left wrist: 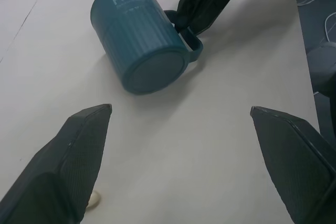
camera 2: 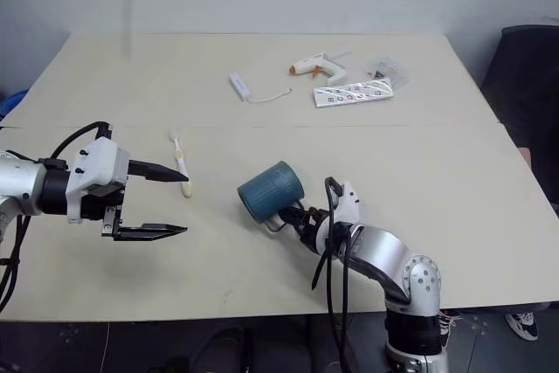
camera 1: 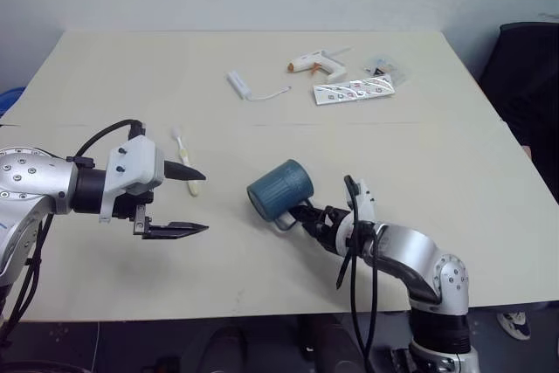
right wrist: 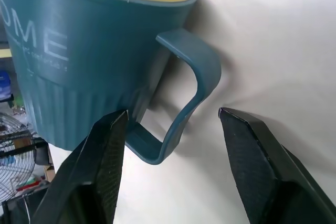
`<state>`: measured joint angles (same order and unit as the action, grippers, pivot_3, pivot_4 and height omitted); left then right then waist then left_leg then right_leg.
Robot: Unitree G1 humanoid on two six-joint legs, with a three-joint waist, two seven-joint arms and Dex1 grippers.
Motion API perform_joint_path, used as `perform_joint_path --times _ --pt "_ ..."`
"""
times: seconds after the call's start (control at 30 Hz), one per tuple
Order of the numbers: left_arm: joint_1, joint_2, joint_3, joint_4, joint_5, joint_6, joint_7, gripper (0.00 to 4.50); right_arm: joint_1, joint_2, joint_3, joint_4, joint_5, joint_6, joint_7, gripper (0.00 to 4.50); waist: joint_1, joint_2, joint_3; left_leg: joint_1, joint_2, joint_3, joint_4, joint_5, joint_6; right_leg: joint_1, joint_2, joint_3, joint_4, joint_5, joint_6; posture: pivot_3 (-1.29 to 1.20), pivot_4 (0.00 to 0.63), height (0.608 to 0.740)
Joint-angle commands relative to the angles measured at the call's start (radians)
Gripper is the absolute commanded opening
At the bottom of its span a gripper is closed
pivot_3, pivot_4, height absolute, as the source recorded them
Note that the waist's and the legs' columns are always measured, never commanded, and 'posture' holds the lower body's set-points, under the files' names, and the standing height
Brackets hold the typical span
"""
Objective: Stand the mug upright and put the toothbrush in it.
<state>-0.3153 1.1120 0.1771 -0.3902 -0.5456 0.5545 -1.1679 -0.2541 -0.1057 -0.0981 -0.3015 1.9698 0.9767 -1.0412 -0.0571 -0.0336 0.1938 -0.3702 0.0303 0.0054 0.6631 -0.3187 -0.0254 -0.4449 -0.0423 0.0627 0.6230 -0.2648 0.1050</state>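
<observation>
The dark teal mug (camera 1: 279,188) lies on its side near the middle of the table (camera 1: 437,181), its base toward my left arm and its yellow inside facing away. My right gripper (right wrist: 170,113) is open, with a finger on each side of the mug's loop handle (right wrist: 194,87) and a small gap showing. The pale yellow toothbrush (camera 1: 185,163) lies flat to the left of the mug. My left gripper (camera 1: 205,202) hovers wide open just in front of the toothbrush, pointing toward the mug and holding nothing.
At the back of the table lie a white glue gun (camera 1: 314,63), a small white device with a thin cord (camera 1: 240,85), a white printed strip (camera 1: 354,90) and a clear packet (camera 1: 384,65). A dark chair (camera 1: 528,102) stands past the right edge.
</observation>
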Motion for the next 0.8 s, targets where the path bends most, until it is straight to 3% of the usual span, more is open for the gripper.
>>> perform_joint_path --times 0.03,0.2,0.23,0.5,0.6,0.7,0.8 --pt "-0.024 0.011 0.016 -0.019 0.003 -0.007 0.008 4.50 -0.006 -0.013 -0.006 0.062 0.002 0.034 -0.003 1.95 -0.001 0.000 0.000 0.000 0.000 0.000 0.000 0.000 0.000 0.000 0.000 0.000 0.000 0.000 0.000 0.00 0.150 0.740" --pt "-0.036 0.013 0.016 -0.015 0.001 -0.003 0.010 4.50 -0.049 -0.035 -0.021 0.145 0.002 0.079 0.007 0.15 -0.003 0.000 0.000 0.000 0.000 0.000 0.000 0.000 0.000 0.000 0.000 0.000 0.000 0.000 0.000 0.00 0.150 0.740" --pt "-0.038 0.013 0.016 -0.014 0.001 -0.002 0.011 4.50 -0.054 -0.040 -0.024 0.157 0.002 0.087 0.011 0.04 -0.002 0.000 0.000 0.000 0.000 0.000 0.000 0.000 0.000 0.000 0.001 0.000 0.000 0.000 0.000 0.00 0.150 0.740" --pt "-0.036 0.005 0.016 -0.013 0.000 -0.001 0.019 4.50 -0.078 -0.089 -0.048 0.194 0.002 0.123 0.071 0.04 0.000 0.000 0.000 0.000 0.000 0.000 0.000 0.000 0.000 0.000 0.000 0.000 0.000 0.000 0.000 0.00 0.150 0.740" --pt "-0.033 -0.010 0.023 -0.015 -0.013 0.015 0.039 4.50 -0.157 -0.214 -0.029 0.180 -0.025 0.148 0.208 0.04 0.001 0.002 0.001 0.000 -0.001 0.001 0.000 0.000 0.000 0.000 0.000 0.000 -0.001 0.000 0.000 0.00 0.150 0.740" --pt "-0.024 -0.033 0.037 -0.022 -0.034 0.041 0.069 4.50 -0.260 -0.314 -0.015 0.138 -0.241 0.126 0.460 0.04 0.003 0.003 0.001 -0.001 -0.002 0.002 0.001 0.000 0.000 0.000 -0.001 0.000 -0.002 0.001 0.002 0.00 0.150 0.740" --pt "-0.030 -0.078 0.074 -0.024 -0.092 0.113 0.129 4.50 -0.353 -0.412 0.119 0.112 -0.694 -0.077 0.767 0.04 0.000 0.003 0.001 -0.001 -0.004 0.002 0.001 0.000 0.001 0.000 0.001 0.000 -0.003 0.001 0.002 0.00 0.150 0.740"
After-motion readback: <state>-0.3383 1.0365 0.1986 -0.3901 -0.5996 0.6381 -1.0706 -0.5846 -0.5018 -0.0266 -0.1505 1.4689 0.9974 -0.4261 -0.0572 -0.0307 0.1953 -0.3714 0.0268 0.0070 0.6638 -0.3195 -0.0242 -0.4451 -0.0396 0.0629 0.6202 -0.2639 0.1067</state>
